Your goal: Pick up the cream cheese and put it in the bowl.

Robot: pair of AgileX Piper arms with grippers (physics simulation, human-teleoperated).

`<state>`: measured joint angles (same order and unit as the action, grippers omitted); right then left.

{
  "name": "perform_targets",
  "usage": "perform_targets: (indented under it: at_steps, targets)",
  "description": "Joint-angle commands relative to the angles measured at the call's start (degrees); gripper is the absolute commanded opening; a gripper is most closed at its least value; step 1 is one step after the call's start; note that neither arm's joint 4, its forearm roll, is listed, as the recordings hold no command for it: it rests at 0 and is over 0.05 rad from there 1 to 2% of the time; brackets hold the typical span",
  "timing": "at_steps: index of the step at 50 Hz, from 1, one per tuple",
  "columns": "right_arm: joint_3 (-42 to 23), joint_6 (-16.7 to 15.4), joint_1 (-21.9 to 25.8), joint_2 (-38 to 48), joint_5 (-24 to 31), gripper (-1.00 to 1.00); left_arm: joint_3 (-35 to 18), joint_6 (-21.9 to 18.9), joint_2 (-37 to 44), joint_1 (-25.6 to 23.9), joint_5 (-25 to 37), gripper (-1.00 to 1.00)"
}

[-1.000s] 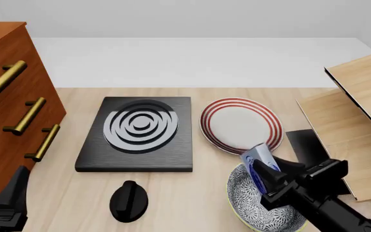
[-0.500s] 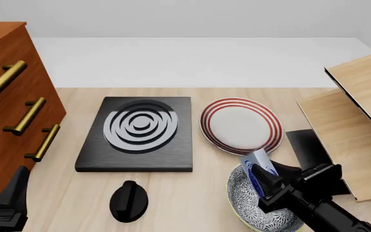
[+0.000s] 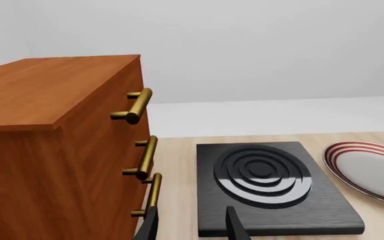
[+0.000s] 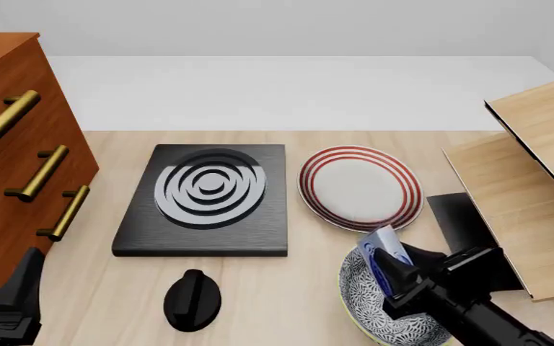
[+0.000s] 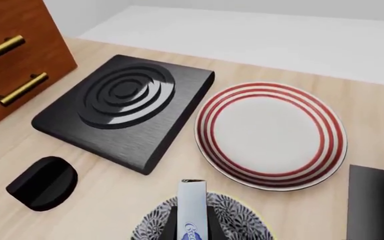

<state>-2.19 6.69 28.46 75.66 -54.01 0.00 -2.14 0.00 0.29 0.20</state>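
My right gripper [image 4: 392,268] is shut on the cream cheese [image 4: 384,249], a small pale box with blue print, and holds it on edge just above the far side of the speckled bowl [image 4: 366,303] at the front right. In the right wrist view the cream cheese [image 5: 193,207] stands between the fingers over the bowl's rim [image 5: 153,224]. My left gripper [image 3: 190,225] is open and empty beside the wooden drawer cabinet [image 3: 58,145]; in the front view it sits at the front left corner [image 4: 12,303].
A black stove plate [image 4: 205,198] with silver rings lies mid-table, its black knob [image 4: 192,297] in front. A white plate with red rings [image 4: 360,186] lies behind the bowl. Wooden boards [image 4: 527,187] and a black panel [image 4: 464,231] stand at the right.
My right gripper has moved down and back toward me with the cream cheese, bringing the box lower over the bowl. The left arm has not moved.
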Motion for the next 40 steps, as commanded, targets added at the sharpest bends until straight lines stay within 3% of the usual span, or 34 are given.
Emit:
perform_targets:
  at_steps: [1, 9, 10, 33, 40]
  targets:
    - [0.0, 0.7, -0.2, 2.0, -2.1, -1.0, 0.0, 0.0, 0.0, 0.0, 0.1, 1.0]
    - [-0.4, 0.9, -0.2, 0.3, 0.1, -1.0, 0.0, -0.1, 0.0, -0.1, 0.0, 1.0]
    - [-0.3, 0.8, 0.0, -0.2, 0.4, 1.0, 0.0, -0.1, 0.0, -0.1, 0.0, 1.0]
    - [-0.4, 1.1, 0.3, -1.9, 1.9, 1.0, 0.0, -0.1, 0.0, 0.0, 0.1, 1.0]
    - [-1.3, 1.0, 0.0, -7.4, 7.4, 1.0, 0.0, 0.0, 0.0, 0.0, 0.0, 1.0]
